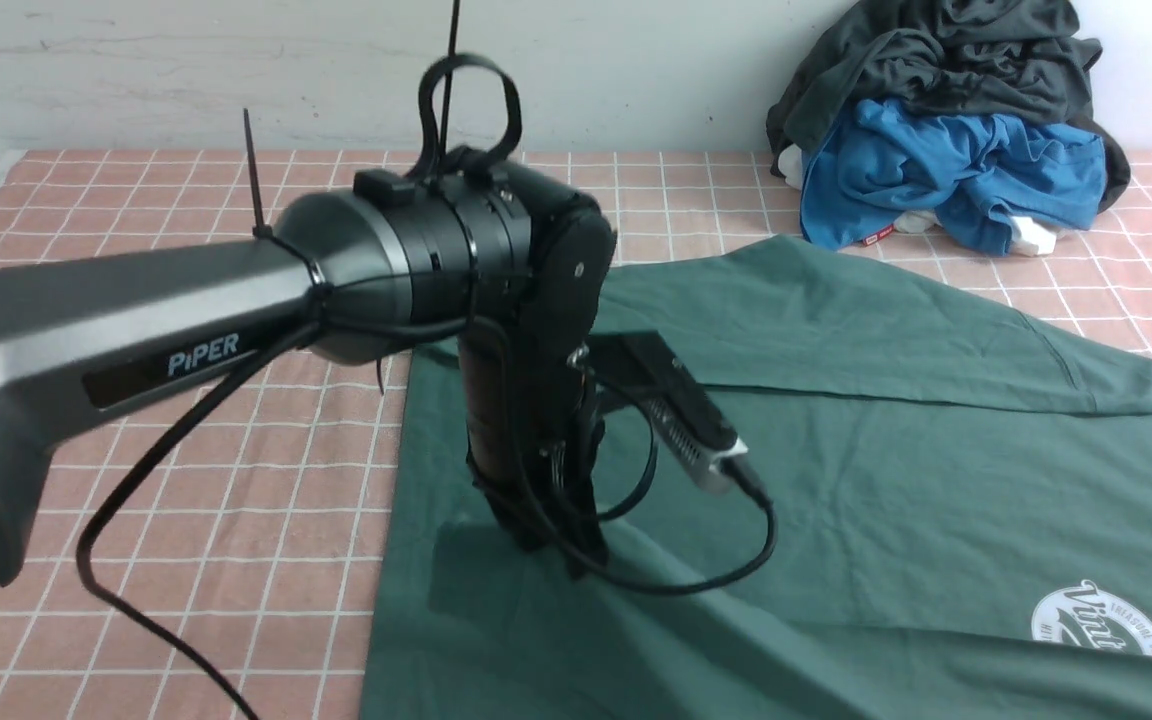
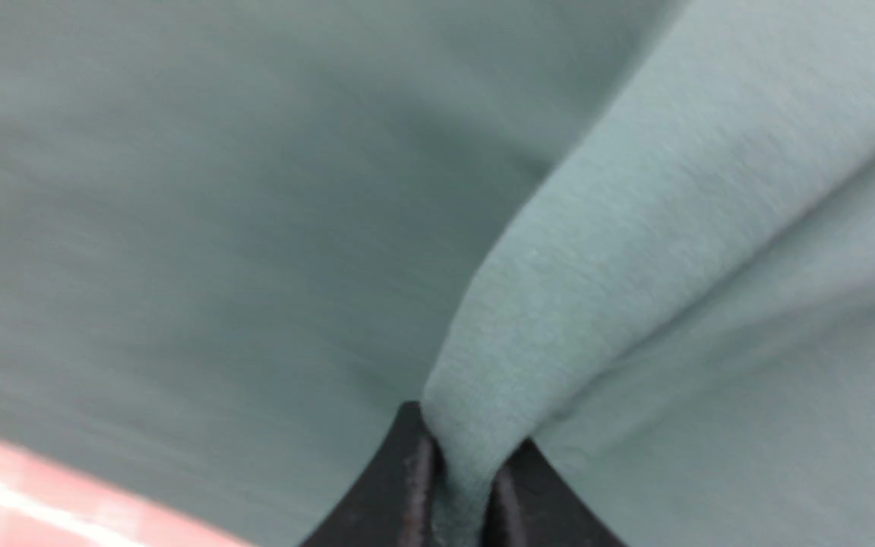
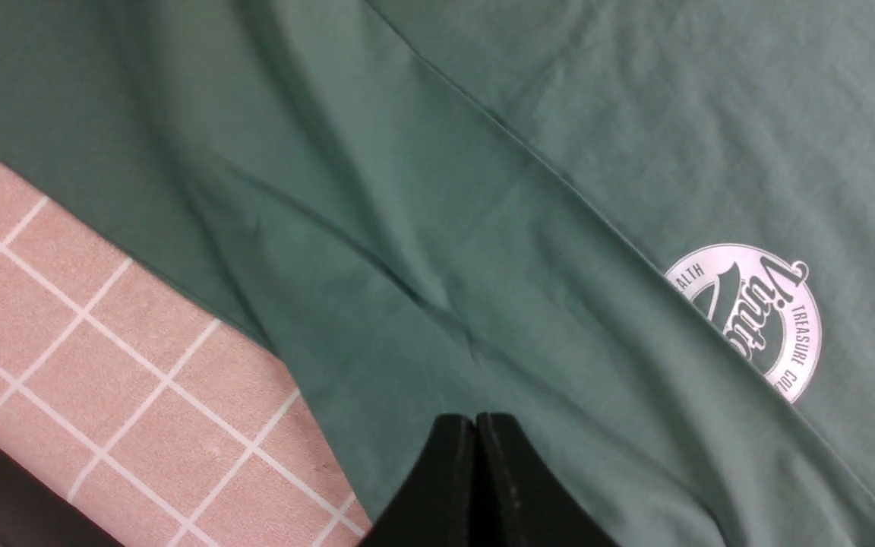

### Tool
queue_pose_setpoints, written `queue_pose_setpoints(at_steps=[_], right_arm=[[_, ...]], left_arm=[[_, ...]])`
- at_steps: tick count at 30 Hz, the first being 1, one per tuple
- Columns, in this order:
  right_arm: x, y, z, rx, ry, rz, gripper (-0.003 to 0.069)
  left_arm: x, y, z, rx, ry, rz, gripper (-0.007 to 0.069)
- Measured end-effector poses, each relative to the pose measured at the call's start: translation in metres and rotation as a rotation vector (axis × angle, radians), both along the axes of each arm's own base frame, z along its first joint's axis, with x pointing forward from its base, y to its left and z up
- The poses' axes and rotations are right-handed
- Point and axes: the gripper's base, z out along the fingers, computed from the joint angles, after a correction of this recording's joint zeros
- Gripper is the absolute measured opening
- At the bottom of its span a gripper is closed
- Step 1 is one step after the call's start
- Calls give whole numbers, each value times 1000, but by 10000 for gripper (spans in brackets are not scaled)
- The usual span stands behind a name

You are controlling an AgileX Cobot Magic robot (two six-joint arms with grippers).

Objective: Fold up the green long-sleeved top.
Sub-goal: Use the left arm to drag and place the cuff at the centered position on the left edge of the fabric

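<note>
Pink checked cloth covers the counter (image 1: 186, 560) in front of a pale wall, and the dark green long-sleeved cotton top (image 1: 886, 450) lies spread over its middle and right side. Part of its round white script logo (image 1: 1096, 615) is hidden under a lapped-over layer of the same fabric. At the far right, right behind the top, a bright blue garment (image 1: 946, 170) is heaped under a charcoal-grey one (image 1: 936, 50).

Your left arm (image 1: 136, 330) reaches down onto the top near its left edge. The left jaws are clamped on a narrow raised ridge of green fabric (image 2: 559, 289). The right jaws are pressed together with nothing between them, hovering over the top near its near edge.

Watch that pinch: it looks thin, so it may slip out, or catch only the upper layer and peel it away when you lift. With the right side unheld, the whole top could slide across the cloth instead of folding. The black cable loop (image 1: 696, 585) hanging by the jaws could also drag the fabric.
</note>
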Motion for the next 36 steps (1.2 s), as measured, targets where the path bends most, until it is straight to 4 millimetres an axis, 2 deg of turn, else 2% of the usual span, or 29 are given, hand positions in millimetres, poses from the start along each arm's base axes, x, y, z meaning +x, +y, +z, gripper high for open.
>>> queue_pose_setpoints(at_steps=[2, 6, 10, 13, 15, 16, 20, 21, 23, 24, 25, 26, 27, 29, 32, 33, 35, 36], right_arm=[[1, -2, 0, -16, -4, -23, -18], [3, -8, 0, -49, -15, -97, -18], [5, -13, 0, -81, -30, -146, -18], [6, -14, 0, -92, -39, -155, -18], [6, -14, 0, -93, -45, -157, -18], [6, -14, 1, -90, -48, -158, -18], [8, -14, 2, -83, -71, -158, -18], [9, -13, 2, -82, -76, -159, -18], [10, -14, 2, -84, -81, -162, -18], [12, -14, 1, -95, -78, -168, -18], [14, -14, 0, -104, -75, -173, -18], [15, -14, 0, -106, -74, -175, -18], [19, -14, -2, -120, -66, -187, -18], [26, -13, -6, -146, -49, -201, -18], [32, -12, -10, -172, -32, -211, -18], [34, -12, -12, -179, -25, -213, -18], [35, -12, -13, -180, -20, -215, -18], [37, -11, -14, -182, -16, -216, -18]], left_arm=[[10, -3, 17, -19, -62, -1, 27], [34, 0, 29, -47, -112, 37, 27], [58, 10, 8, -20, -75, 85, 27], [72, 17, -21, 16, -23, 114, 36], [76, 20, -33, 28, -3, 131, 50], [80, 22, -43, 38, 13, 152, 82], [89, 27, -46, 29, 10, 224, 216], [91, 28, -43, 20, 2, 247, 265], [96, 29, -38, 5, -13, 286, 314], [103, 31, -27, -26, -42, 344, 402], [107, 34, -21, -45, -56, 383, 447], [108, 35, -21, -46, -55, 390, 447], [116, 40, -12, -76, -80, 441, 508], [130, 55, -7, -101, -108, 507, 564], [146, 71, -15, -102, -117, 552, 589], [153, 82, -24, -90, -110, 577, 591], [157, 86, -33, -81, -99, 587, 591], [161, 91, -46, -68, -68, 600, 590]])
